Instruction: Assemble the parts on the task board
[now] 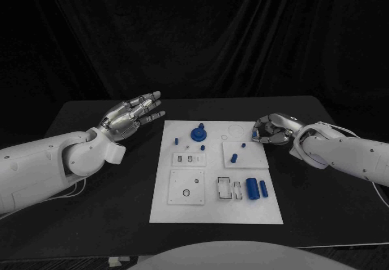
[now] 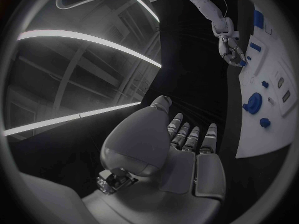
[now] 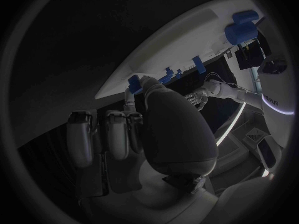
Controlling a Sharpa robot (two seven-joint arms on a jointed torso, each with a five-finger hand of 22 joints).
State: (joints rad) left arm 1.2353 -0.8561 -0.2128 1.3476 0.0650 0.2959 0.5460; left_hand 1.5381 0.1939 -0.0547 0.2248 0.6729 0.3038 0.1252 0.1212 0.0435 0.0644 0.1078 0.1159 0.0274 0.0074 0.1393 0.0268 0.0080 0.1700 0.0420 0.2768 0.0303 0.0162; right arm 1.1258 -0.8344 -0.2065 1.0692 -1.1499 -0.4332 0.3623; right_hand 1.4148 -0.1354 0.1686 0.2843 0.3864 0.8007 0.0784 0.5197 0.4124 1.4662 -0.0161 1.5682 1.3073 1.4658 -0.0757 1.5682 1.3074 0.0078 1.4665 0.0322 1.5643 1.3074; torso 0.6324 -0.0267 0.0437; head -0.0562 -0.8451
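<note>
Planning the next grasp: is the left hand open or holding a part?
Open: the left hand hovers beside the board, fingers spread, nothing in it.

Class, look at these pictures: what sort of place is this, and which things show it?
Probably a robotics test lab: a black table against dark curtains, a white task board with small blue parts, and long ceiling strip lights.

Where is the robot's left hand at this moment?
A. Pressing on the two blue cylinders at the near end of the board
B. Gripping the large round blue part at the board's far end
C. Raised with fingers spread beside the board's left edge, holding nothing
C: the left hand is up beside the task board, fingers apart and empty, apart from the parts.
</note>
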